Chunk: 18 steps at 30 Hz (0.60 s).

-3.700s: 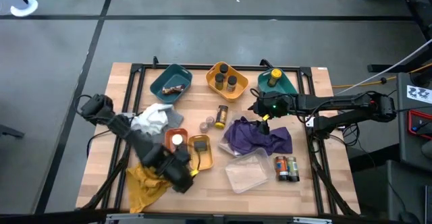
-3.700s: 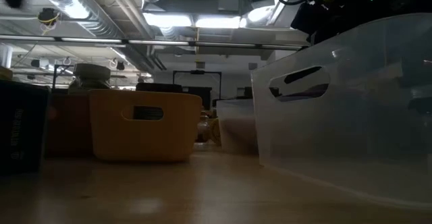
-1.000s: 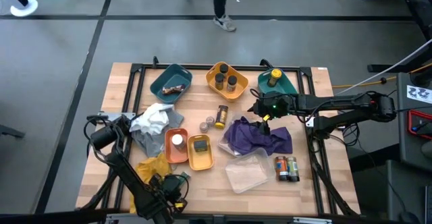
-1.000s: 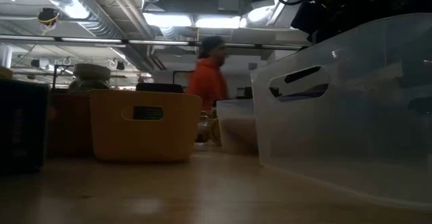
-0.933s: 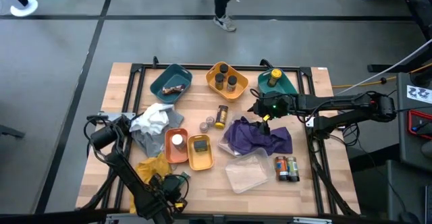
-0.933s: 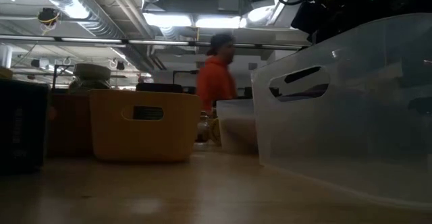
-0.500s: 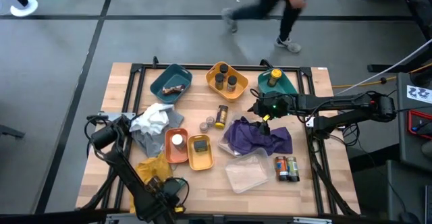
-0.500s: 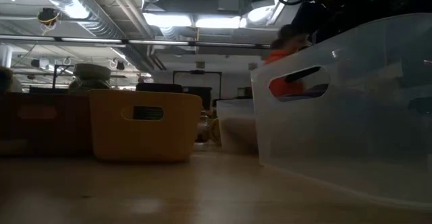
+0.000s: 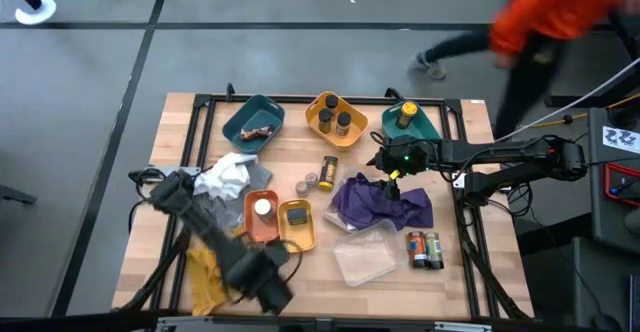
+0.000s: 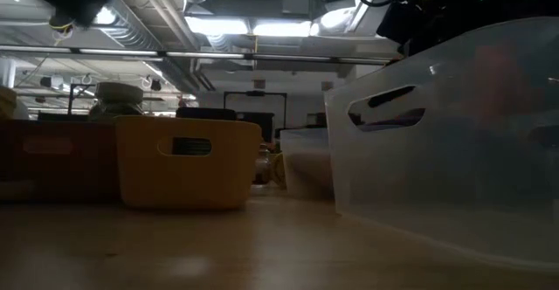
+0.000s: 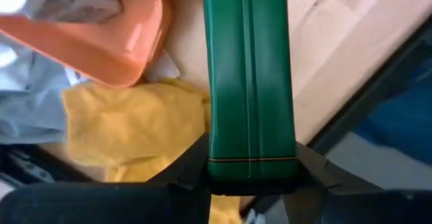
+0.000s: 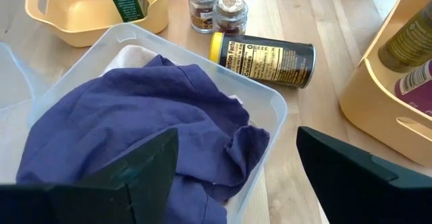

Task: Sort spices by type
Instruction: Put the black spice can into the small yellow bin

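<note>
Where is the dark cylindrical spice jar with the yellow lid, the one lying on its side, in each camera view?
High view: the dark yellow-lidded jar lies mid-table, near the purple cloth.
Low view: cannot be made out.
Left wrist view: not in it.
Right wrist view: the jar lies on the wood just past the purple cloth.
Shared landmark: the purple cloth.

green tin (image 11: 248, 75) glossy metal; orange tray (image 11: 101, 38) smooth plastic; yellow cloth (image 11: 131, 129) soft, matt; tabletop (image 12: 307, 21) pale wood.
</note>
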Motion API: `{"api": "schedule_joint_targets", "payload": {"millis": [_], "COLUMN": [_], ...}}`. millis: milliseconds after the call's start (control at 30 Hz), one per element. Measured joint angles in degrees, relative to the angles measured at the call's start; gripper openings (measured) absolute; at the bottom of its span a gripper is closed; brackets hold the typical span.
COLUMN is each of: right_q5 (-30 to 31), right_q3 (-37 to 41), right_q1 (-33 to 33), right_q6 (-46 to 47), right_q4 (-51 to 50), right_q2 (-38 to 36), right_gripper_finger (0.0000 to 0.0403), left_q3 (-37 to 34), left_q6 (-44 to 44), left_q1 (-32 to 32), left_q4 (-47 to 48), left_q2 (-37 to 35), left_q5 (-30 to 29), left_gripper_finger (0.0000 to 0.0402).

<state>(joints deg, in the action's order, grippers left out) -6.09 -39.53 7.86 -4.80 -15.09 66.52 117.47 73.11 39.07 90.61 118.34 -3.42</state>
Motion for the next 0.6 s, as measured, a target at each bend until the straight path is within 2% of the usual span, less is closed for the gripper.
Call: {"api": "schedule_joint_targets", "payload": {"millis": [300, 433, 600], "right_q5": [0.00, 0.00, 0.00], "right_q3": [0.00, 0.00, 0.00], "right_q1": [0.02, 0.02, 0.02], "right_q6": [-0.06, -0.11, -0.11], "right_q4": [-0.26, -0.26, -0.28], "right_q2": [0.00, -0.02, -0.02], "right_gripper_finger": [0.0301, 0.0301, 0.0301], "left_q3": [2.24, 2.27, 2.27], "left_q6": [-21.56, -27.50, -31.69], "left_q1": [-16.37, -21.77, -25.86], "left_q4": [-0.65, -0.57, -0.58], "left_q2": [-0.83, -0.83, -0.83], "left_q5": [13.88, 17.69, 19.75], "left_gripper_finger": [0.0114, 0.0114, 0.0114]}}
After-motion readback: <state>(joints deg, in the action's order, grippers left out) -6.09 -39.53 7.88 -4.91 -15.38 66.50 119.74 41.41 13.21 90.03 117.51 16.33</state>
